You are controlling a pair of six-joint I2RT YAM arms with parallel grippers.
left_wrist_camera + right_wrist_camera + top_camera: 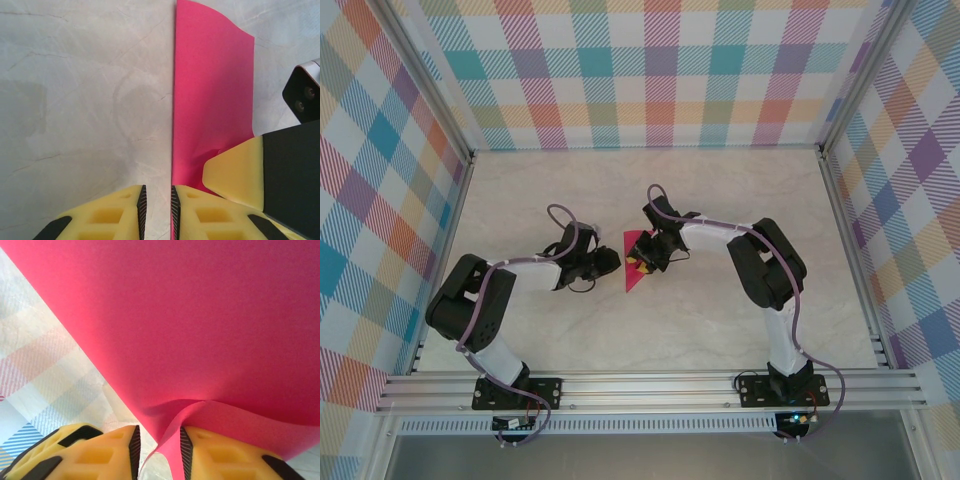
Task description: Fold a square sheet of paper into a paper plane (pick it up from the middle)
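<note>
The magenta-pink square sheet of paper (636, 270) lies folded into a narrow panel at the table's middle, between my two grippers; it has no paper plane shape. In the left wrist view the sheet (212, 95) has its straight left edge running along my right finger's pad. My left gripper (158, 194) (612, 262) is slightly open with bare table in the gap. My right gripper (157, 435) (651, 256) is open. A curled flap of the sheet (190, 315) stands between its jaws, leaning on the right pad and clear of the left one.
The marble-look table (720, 330) is walled by plaid panels (650, 70) at the back and both sides. An aluminium rail (650, 385) runs along the near edge. My right gripper's yellow finger (235, 172) and wrist camera (302, 97) sit close on the right in the left wrist view.
</note>
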